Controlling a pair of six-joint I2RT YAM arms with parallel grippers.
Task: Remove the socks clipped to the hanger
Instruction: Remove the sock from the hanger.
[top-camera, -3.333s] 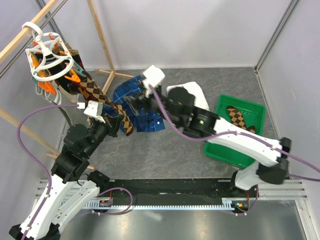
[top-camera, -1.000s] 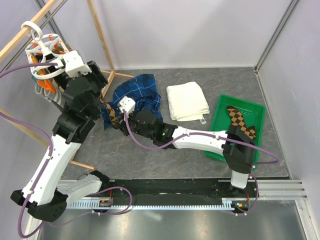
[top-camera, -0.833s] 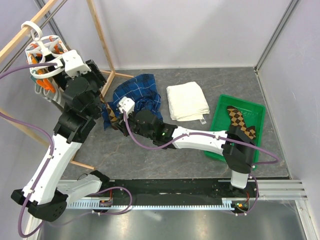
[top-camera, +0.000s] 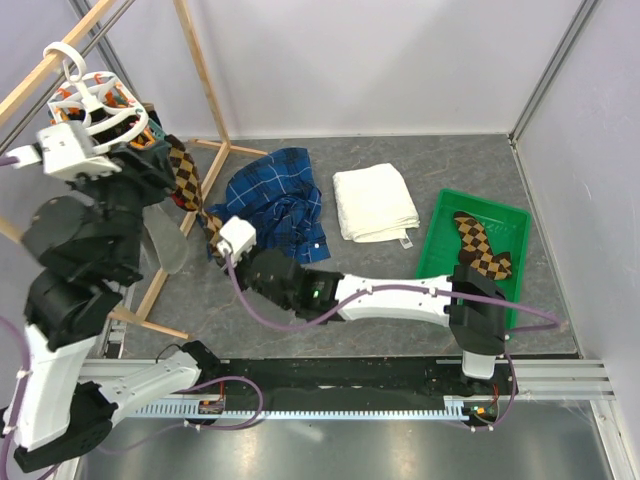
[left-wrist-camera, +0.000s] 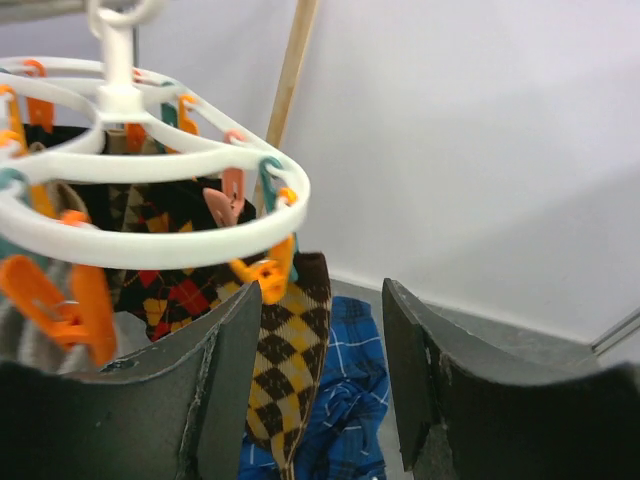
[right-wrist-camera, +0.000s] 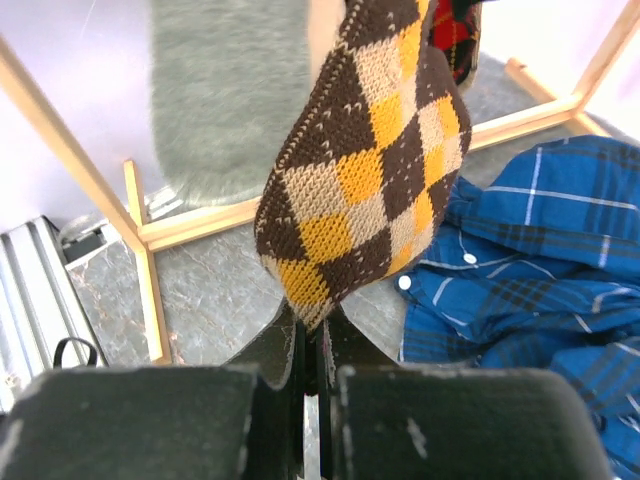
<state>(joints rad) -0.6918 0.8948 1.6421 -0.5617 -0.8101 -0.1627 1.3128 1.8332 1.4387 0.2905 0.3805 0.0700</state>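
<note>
Room: grey speckled table between pale wall panels. Wooden rack poles stand at its left and carry the white round hanger.
Just changed: the left arm has reared up and now sits close under the hanger. The right arm has come down and to the left, to a sock's toe.
Left gripper: fingers wide apart just below the hanger's rim, beside the orange clip, holding nothing.
Right gripper: fingers pressed together on the toe of the brown-and-yellow argyle sock.
Sock: hangs from that clip, slanting down and away from the hanger.
Others: a red argyle sock and a grey sock hang at the hanger. One loose argyle sock lies in the green tray, far from the hanger.
Meaning: the arms have swapped roles. I'd guess the clip gets squeezed next, which would free this sock.
</note>
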